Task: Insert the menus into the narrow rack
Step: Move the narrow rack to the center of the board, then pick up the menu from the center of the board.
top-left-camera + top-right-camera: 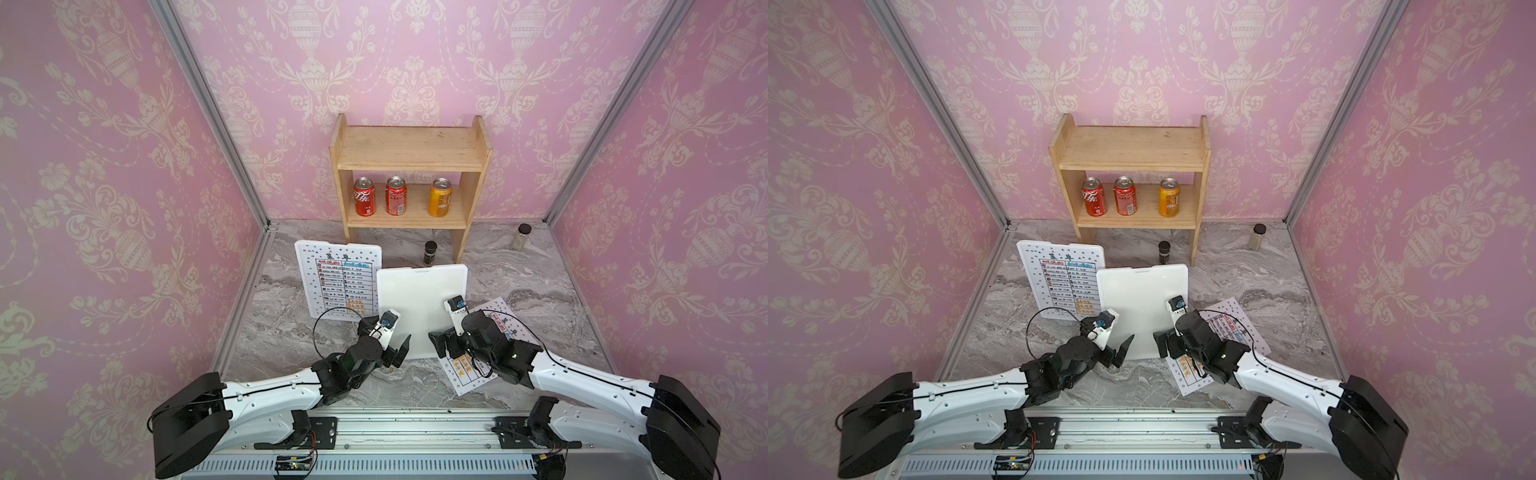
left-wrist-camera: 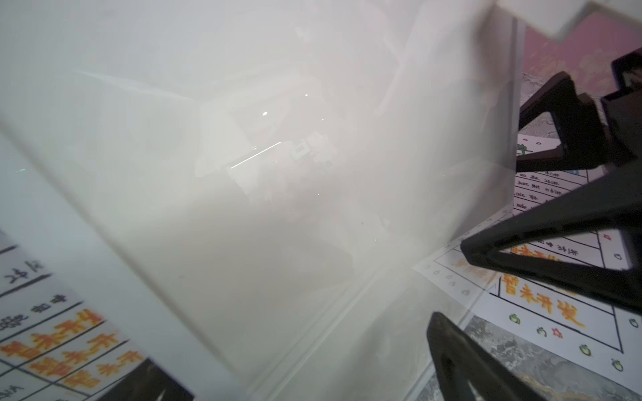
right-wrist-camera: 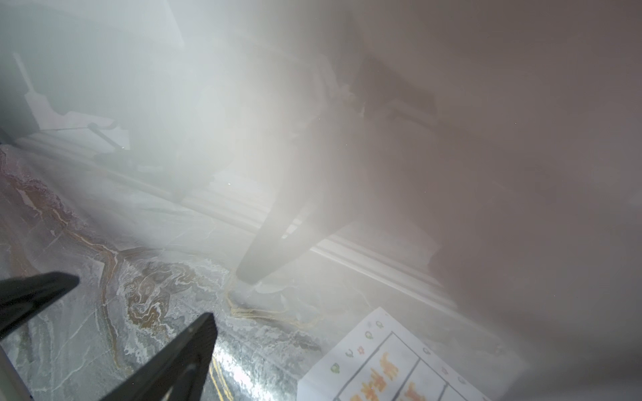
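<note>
Left of the blank white upright plastic panel (image 1: 419, 299), probably the rack: one white paper menu with a black-ruled table (image 1: 338, 286) stands against a white board (image 1: 305, 253). My left claw (image 1: 400, 351) sits at the panel's near left corner, jaws spread, gripping nothing. My right claw (image 1: 442, 347) sits at the near right corner, likewise released. Right of the panel, partly under my right arm (image 1: 582, 374), the second paper menu (image 1: 467, 374) lies flat on the grey marble tabletop (image 1: 540, 266). Judgement: thin, light, floppy sheet; pinch a free edge, keep it taut. Behind the panel, a two-tier wooden shelf (image 1: 409, 147): two red cans (image 1: 364, 196) and one orange can (image 1: 440, 198) on the lower board, upper board bare.
</note>
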`<control>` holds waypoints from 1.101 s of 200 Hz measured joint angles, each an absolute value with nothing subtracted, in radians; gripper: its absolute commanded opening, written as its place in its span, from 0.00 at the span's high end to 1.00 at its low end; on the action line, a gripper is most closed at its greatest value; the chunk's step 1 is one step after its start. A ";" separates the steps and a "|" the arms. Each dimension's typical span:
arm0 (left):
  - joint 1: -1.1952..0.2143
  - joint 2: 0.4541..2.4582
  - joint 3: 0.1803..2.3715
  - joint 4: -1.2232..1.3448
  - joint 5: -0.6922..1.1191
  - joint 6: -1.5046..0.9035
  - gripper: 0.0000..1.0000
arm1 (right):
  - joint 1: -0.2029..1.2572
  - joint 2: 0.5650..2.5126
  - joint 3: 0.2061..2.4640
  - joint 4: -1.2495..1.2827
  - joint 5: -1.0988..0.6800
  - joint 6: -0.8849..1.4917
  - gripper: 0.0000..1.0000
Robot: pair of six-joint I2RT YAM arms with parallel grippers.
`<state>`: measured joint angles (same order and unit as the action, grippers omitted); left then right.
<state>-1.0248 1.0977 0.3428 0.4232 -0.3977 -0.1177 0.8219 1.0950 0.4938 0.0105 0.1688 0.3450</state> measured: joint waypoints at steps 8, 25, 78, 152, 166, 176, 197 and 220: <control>-1.008 1.106 0.341 0.432 -0.386 -0.118 0.01 | 0.830 1.095 0.494 0.010 0.167 0.349 0.02; -0.974 1.129 0.339 0.448 -0.359 -0.118 0.01 | 0.845 1.095 0.494 0.010 0.154 0.358 0.01; -0.950 1.117 0.339 0.423 -0.319 -0.119 0.01 | 0.863 1.069 0.495 -0.045 0.157 0.364 0.00; -0.950 0.776 0.312 0.216 -0.293 -0.141 0.01 | 0.778 0.891 0.527 -0.346 0.327 0.483 0.00; -0.951 0.741 0.311 0.179 -0.289 -0.141 0.01 | 0.756 0.872 0.533 -0.421 0.389 0.543 0.00; -0.955 0.730 0.311 0.159 -0.281 -0.141 0.01 | 0.749 0.868 0.540 -0.473 0.429 0.587 0.00; -1.010 0.756 0.317 0.133 -0.252 -0.141 0.01 | 0.724 0.860 0.544 -0.577 0.503 0.685 0.00; -1.142 0.905 0.379 0.137 -0.237 -0.140 0.01 | 0.649 0.829 0.543 -0.671 0.552 0.787 0.00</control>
